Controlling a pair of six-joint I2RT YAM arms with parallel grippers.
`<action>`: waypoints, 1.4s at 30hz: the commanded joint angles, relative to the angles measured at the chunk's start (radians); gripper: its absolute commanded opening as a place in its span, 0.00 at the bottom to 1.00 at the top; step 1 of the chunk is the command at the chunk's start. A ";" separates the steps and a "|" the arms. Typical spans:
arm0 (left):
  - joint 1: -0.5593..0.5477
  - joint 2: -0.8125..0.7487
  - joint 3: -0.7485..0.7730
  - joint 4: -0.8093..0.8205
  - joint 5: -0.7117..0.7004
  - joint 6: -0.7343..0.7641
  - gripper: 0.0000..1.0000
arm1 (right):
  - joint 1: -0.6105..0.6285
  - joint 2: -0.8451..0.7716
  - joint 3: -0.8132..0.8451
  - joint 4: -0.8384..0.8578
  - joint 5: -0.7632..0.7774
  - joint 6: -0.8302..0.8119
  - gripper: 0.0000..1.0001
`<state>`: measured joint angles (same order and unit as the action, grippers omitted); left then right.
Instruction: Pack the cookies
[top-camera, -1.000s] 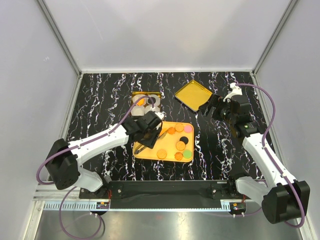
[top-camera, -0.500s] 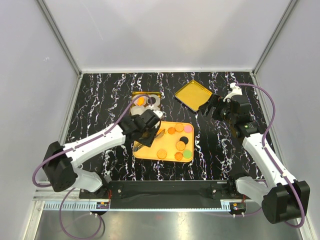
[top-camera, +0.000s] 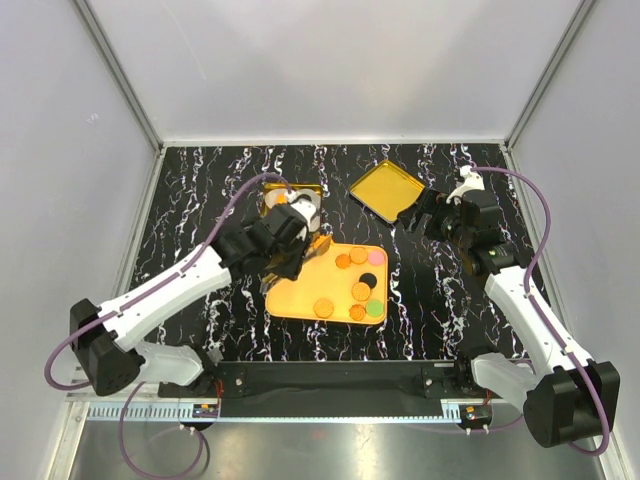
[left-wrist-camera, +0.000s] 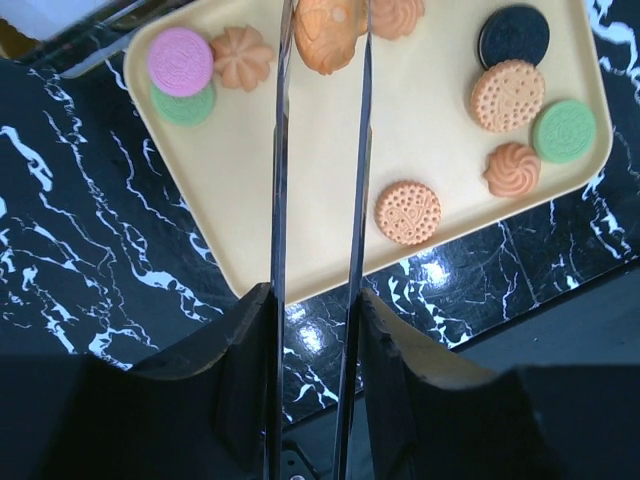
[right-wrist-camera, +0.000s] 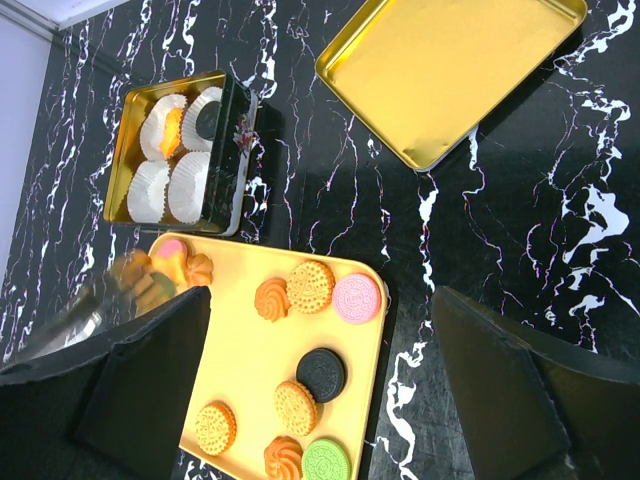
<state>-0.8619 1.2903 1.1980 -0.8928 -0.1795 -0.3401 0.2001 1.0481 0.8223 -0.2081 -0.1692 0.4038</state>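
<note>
Our left claw (left-wrist-camera: 312, 385) is squeezed tight on the tongs (left-wrist-camera: 278, 200). The tongs pinch one orange cookie (left-wrist-camera: 325, 35) at their tips. A moment ago this claw was low over the left part of the tray (left-wrist-camera: 450, 150). Now it has lifted and swung toward 11 o'clock. The tips hang by the tray's far left corner, near the tin (right-wrist-camera: 236, 150). The claw also closed a bit more on the tongs in that time. We think that was the pinch on the cookie.

So one more cookie is on its way. The tin sits at 12 o'clock from the tray's left end, with four white cups (right-wrist-camera: 185, 185) inside. One cup has an orange cookie and one has a dark one. Two look empty. We think the next move is to reach an empty cup and let go.

The other cookies (right-wrist-camera: 310, 287) lie on the tray: orange, black, pink and green. Many are left to pack.

Our right claw (top-camera: 428, 213) has its fingers wide apart and holds nothing. It hangs at 2 o'clock from the tray, near the gold lid (right-wrist-camera: 450, 70). It has not moved.
</note>
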 joint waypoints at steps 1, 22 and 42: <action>0.075 -0.031 0.095 0.022 -0.012 0.024 0.40 | -0.001 -0.003 0.009 0.012 -0.007 -0.014 1.00; 0.419 0.191 0.118 0.129 0.020 0.090 0.41 | -0.002 -0.008 0.005 0.018 -0.021 -0.011 1.00; 0.432 0.175 0.058 0.130 0.032 0.085 0.43 | -0.001 -0.011 0.006 0.019 -0.026 -0.010 1.00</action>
<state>-0.4343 1.5021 1.2591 -0.8074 -0.1608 -0.2615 0.2001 1.0477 0.8223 -0.2077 -0.1783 0.4042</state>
